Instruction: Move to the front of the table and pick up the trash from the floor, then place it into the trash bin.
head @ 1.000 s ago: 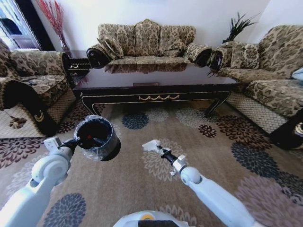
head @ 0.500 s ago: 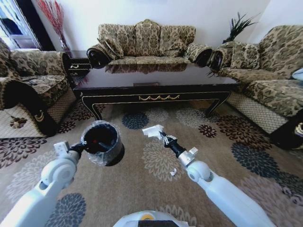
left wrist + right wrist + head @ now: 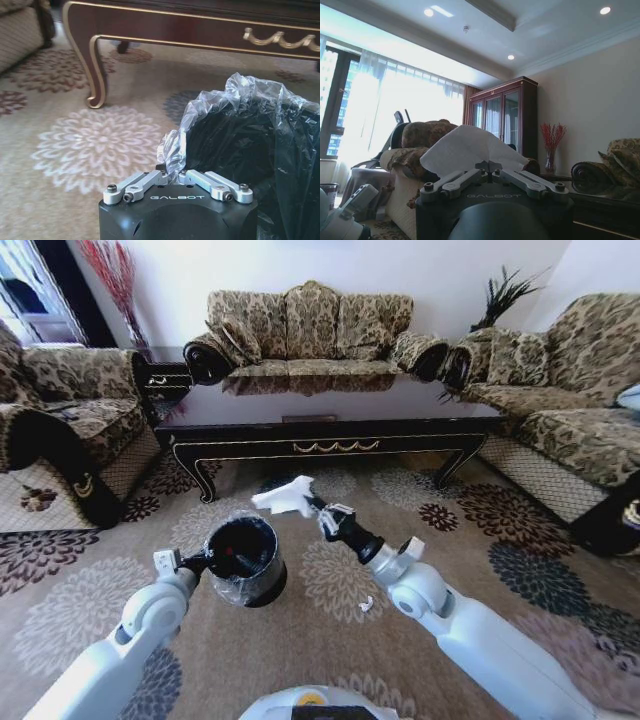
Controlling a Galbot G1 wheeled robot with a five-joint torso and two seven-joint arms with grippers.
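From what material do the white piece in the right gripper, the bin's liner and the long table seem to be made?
The white piece, shut in the right gripper, looks like thin matte paper: it is flat with a soft fold. The liner of the trash bin, pinched by the left gripper, seems clear plastic film, crinkled and glinting. The table appears dark lacquered wood: its top mirrors the sofa.

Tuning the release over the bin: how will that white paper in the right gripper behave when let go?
The white paper looks thin and creased, so probably floppy and very light. It may flutter rather than drop straight into the trash bin.

patterned sofas [image 3: 308, 325], red branches [image 3: 108, 275], potted plant [image 3: 505, 295]
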